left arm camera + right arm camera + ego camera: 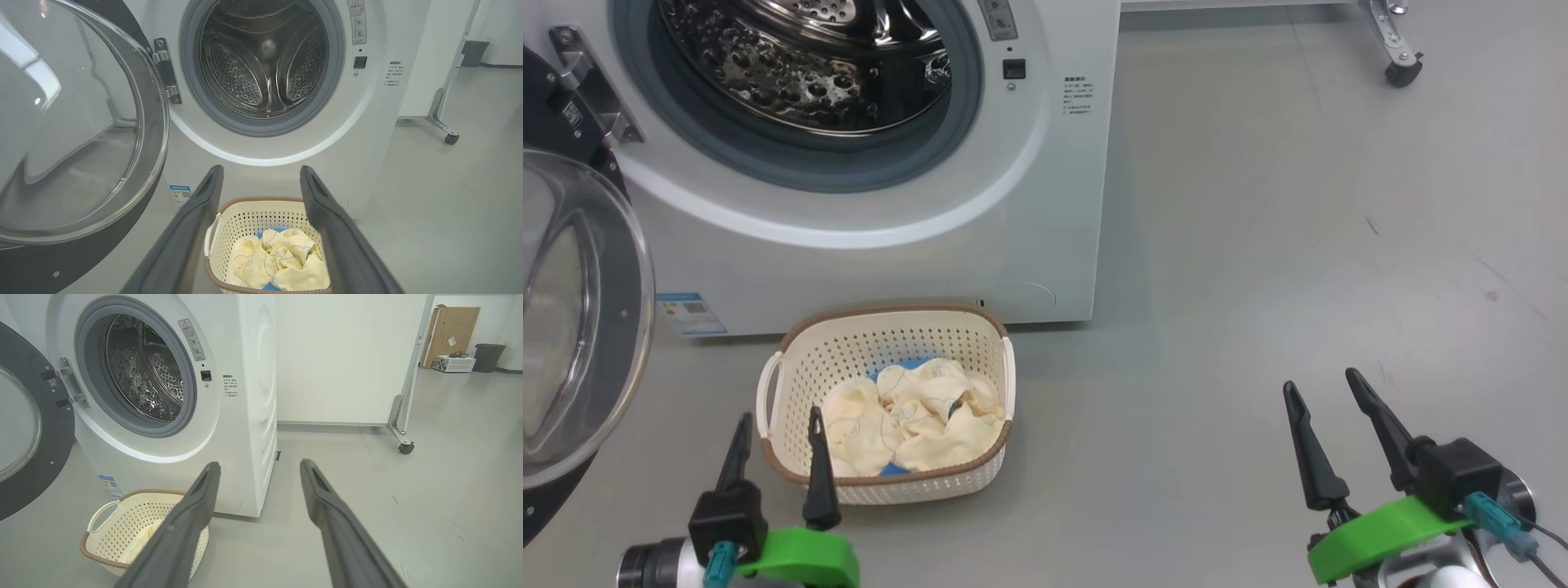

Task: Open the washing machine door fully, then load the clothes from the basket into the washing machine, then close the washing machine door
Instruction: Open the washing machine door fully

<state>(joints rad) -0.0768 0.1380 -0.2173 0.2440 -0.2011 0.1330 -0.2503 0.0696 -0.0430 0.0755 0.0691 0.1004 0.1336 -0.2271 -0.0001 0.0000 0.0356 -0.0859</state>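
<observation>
1. The head view looks down into the basket (890,339), which stands on the grey floor (1298,245) just in front of the washing machine (1029,229). The clothes (915,416) lie heaped inside it.
2. In that view the left gripper (780,414) has its fingers spread apart and holds nothing. One finger crosses the basket's near left corner, and I cannot tell whether it touches.
3. The right gripper (1321,379) is well to the right over bare floor, its fingers also apart and empty.
4. The left wrist view looks straight into the drum (265,61), showing three raised paddles. It also shows the metal hinge (165,69) from the front.
5. The washing machine door (580,327) stands open at the machine's left.
6. The right wrist view takes in the machine's ribbed side panel, a white partition (347,355) on a caster (405,448), a cardboard box (453,330) and a dark bin (488,357) far off.
7. The drum is shiny perforated steel, ringed by a matt grey rubber gasket (190,69).
8. The door is a bulging clear glass bowl inside a wide glossy black rim.
9. The basket is cream plastic, rectangular with rounded corners, its walls pierced by small holes. It has a brown rim and white loop handles.
10. The clothes are soft and crumpled, pale yellow with thin outlined bear prints, and blue shows beneath them.
11. A blue energy sticker (690,314) sits low on the machine's white front.
</observation>
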